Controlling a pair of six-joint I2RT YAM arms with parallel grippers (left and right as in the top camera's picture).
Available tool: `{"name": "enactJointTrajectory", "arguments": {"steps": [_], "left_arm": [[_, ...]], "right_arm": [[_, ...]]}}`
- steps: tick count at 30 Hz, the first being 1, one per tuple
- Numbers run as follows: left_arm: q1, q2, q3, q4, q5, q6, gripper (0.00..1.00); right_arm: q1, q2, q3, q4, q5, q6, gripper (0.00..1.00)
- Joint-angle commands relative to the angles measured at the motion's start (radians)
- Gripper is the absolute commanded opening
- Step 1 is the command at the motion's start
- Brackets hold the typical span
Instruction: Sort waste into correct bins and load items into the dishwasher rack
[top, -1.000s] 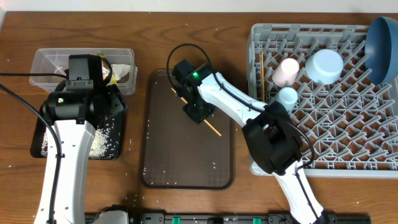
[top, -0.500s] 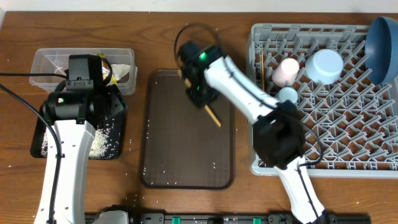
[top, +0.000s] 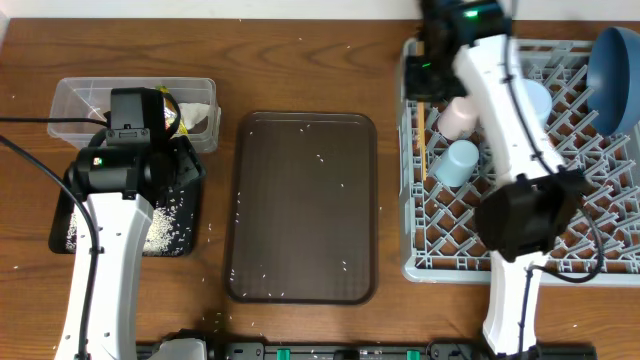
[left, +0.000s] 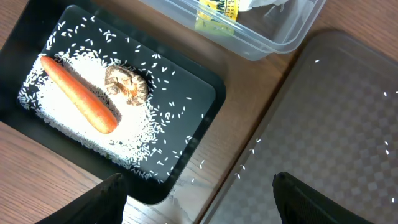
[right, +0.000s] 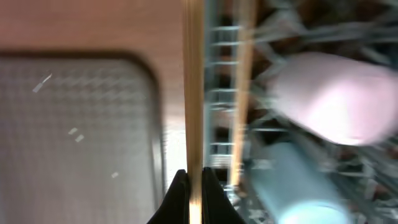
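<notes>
**Ana:** Wooden table (top: 300, 60), seen from overhead. What has changed?

**Ben:** A second ago the right gripper (top: 432, 68) was over the brown serving tray (top: 305, 290) with the held chopstick (right: 194, 93). Now it has swung to the far-left corner of the dishwasher rack (top: 580, 270). Only stray rice is left on that tray. From up here I can't make out the carried stick.

**Ana:** So the last item is about to go in?

**Ben:** I'd judge so. The racked chopstick (top: 423, 125) already lies along the left wall, beside the pink cup (top: 458, 118).

**Ana:** And the left wrist view?

**Ben:** The left gripper (left: 196, 199) is spread wide with nothing in it. It hovers at the black tray (left: 193, 84), which holds the carrot (left: 78, 93), the brown lump (left: 126, 84) and rice.

**Ana:** Right wrist?

**Ben:** It's blurred. The jaws are pinched tight on the held chopstick. Its long axis runs straight out from the fingertips, up the frame, over the rack's left rim. It looks parallel with the stick already lying there.
</notes>
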Motion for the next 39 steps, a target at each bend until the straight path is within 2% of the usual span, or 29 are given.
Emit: {"name": "enactJointTrajectory", "arguments": {"steps": [1,17,18,21,22,24,28,29,39], "left_arm": [[0.003,0.004,0.005,-0.003,-0.008,-0.002,0.77],[0.003,0.004,0.005,0.001,-0.008,-0.002,0.77],[0.003,0.004,0.005,0.001,-0.008,-0.002,0.76],[0.003,0.004,0.005,0.001,-0.008,-0.002,0.77],[0.003,0.004,0.005,0.0,-0.008,-0.003,0.77],[0.003,0.004,0.005,0.0,-0.008,-0.002,0.77],[0.003,0.004,0.005,0.0,-0.008,-0.002,0.78],[0.003,0.004,0.005,0.0,-0.008,-0.002,0.99],[0.003,0.004,0.005,0.0,-0.008,-0.01,0.98]], "right_arm": [[-0.036,-0.007,-0.025,-0.008,0.013,0.047,0.01],[-0.034,-0.007,-0.165,0.053,-0.001,-0.042,0.02],[-0.034,-0.007,-0.17,0.055,-0.003,-0.05,0.07],[-0.032,-0.007,-0.174,0.055,-0.005,-0.079,0.37],[-0.032,-0.007,-0.174,0.055,-0.006,-0.086,0.43],[-0.031,-0.007,-0.174,0.056,-0.014,-0.101,0.48],[-0.029,-0.011,-0.17,0.051,-0.034,-0.116,0.5],[-0.028,-0.016,-0.168,0.047,-0.045,-0.13,0.5],[0.002,-0.241,-0.163,0.03,-0.05,-0.145,0.54]]}}
